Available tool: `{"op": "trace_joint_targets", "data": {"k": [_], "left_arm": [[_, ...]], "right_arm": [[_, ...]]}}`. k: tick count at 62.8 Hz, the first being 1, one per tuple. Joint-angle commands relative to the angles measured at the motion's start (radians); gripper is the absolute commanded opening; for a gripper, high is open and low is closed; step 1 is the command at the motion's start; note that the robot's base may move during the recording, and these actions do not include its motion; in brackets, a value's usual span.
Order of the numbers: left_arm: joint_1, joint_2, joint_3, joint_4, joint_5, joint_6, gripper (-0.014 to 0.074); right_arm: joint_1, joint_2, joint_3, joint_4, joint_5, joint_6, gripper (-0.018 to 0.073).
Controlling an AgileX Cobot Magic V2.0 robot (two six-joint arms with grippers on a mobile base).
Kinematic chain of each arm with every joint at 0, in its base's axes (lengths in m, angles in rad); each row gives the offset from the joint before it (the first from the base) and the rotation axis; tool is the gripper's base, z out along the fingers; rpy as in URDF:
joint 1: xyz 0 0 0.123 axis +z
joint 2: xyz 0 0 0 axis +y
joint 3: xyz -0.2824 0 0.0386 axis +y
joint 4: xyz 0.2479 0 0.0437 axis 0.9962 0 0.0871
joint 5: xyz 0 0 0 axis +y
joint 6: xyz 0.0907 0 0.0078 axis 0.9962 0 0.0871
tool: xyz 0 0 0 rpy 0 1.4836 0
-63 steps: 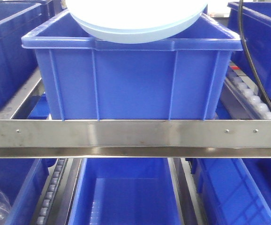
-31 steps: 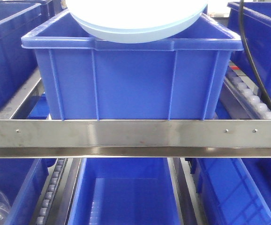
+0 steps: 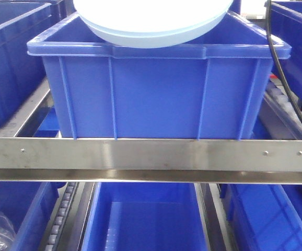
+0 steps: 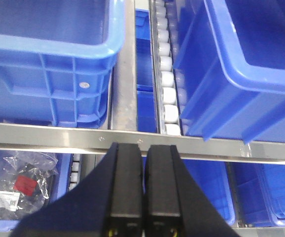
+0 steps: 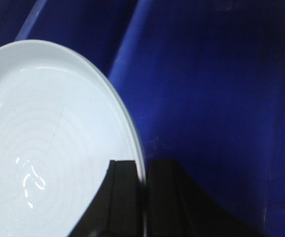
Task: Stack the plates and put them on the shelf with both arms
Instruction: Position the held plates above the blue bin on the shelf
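At the top centre of the front view, the plates (image 3: 152,23) hang over the open blue crate (image 3: 156,94) on the shelf (image 3: 151,155), whose steel rail crosses the frame. In the right wrist view, the right claw (image 5: 143,173) pinches the plates' rim at lower centre. The left claw (image 4: 144,158) is closed, empty, fingers together before the rail.
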Motion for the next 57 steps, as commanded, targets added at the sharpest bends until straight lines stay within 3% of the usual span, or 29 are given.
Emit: {"op": "trace_joint_targets", "data": {"k": [1, 57], "left_arm": [[0.0, -0.002, -0.028, -0.009, -0.077, -0.005, 0.009], [0.0, -0.002, -0.028, -0.009, -0.077, -0.005, 0.009]], "right_arm": [[0.001, -0.039, -0.034, 0.013, -0.091, -0.004, 0.0033], [0.001, -0.039, -0.034, 0.013, -0.091, -0.004, 0.0033]]}}
